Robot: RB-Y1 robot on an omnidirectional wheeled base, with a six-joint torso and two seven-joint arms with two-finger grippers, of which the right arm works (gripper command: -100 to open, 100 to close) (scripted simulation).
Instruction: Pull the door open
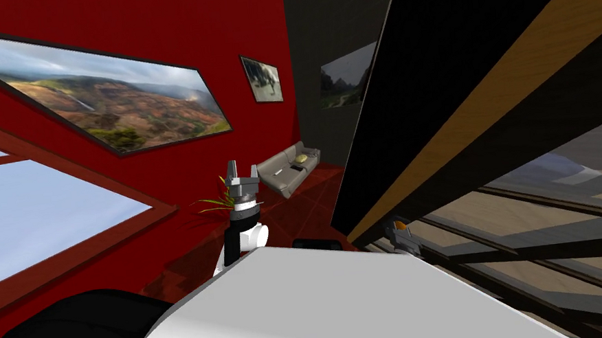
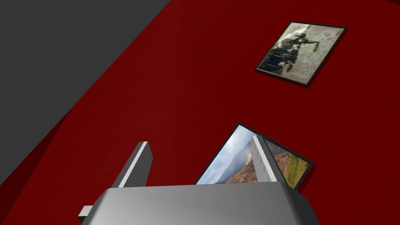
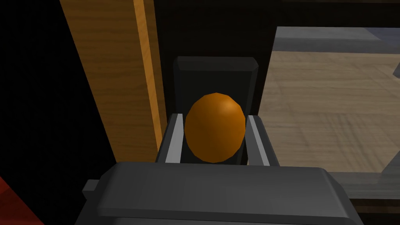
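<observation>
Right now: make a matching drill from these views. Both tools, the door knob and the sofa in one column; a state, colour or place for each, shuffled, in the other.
Column 1
1. right tool
2. left tool
3. door knob
4. sofa

Column 2
A. across the room, on the red floor
B. orange
C. open, holding nothing
D. shut on the door knob

Pairs: 1-D, 2-C, 3-B, 4-A
</observation>
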